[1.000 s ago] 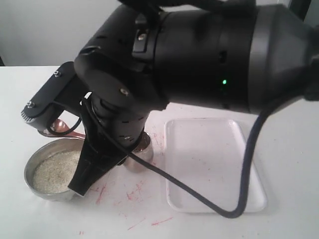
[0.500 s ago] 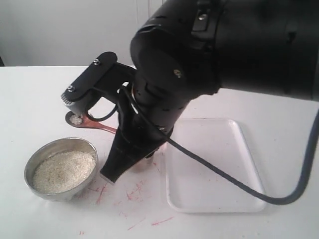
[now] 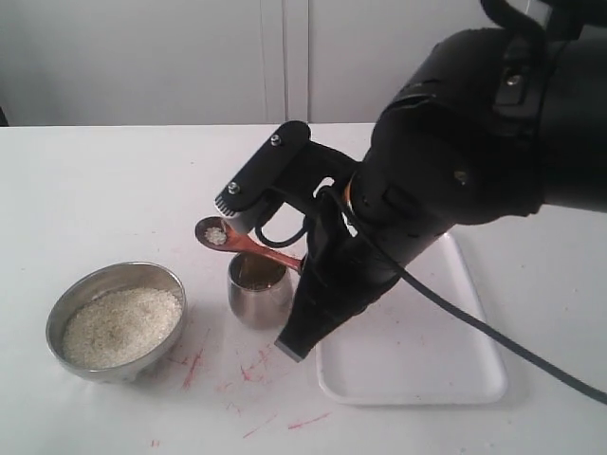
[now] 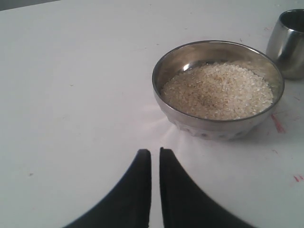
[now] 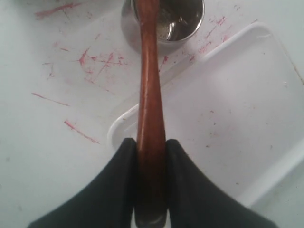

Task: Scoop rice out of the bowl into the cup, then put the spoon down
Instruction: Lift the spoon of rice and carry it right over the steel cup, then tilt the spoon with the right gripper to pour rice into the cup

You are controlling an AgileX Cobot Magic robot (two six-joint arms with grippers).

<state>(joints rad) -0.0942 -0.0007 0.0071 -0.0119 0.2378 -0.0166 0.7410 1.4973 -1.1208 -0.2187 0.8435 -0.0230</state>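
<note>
From left: the bowl (image 3: pixel 59 318) of rice (image 3: pixel 119 325) sits before the left gripper (image 4: pixel 155 154), its empty jaws nearly together. The spoon (image 3: pixel 248 245), a few grains aboard, hangs above the cup (image 3: pixel 258 301), its handle pinched by the right gripper (image 5: pixel 151 142), whose arm masks part of the tray (image 3: pixel 427 374). Red-scratched white table (image 3: pixel 114 190), pale wall (image 3: pixel 142 57).

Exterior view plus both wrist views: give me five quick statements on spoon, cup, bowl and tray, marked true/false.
1. The right gripper grips the spoon by its handle. True.
2. The bowl is empty. False: it holds rice.
3. The spoon's handle crosses above the cup. True.
4. The spoon head carries nothing. False: a few grains lie in it.
5. The cup stands on the tray. False: it stands on the table beside the tray.
</note>
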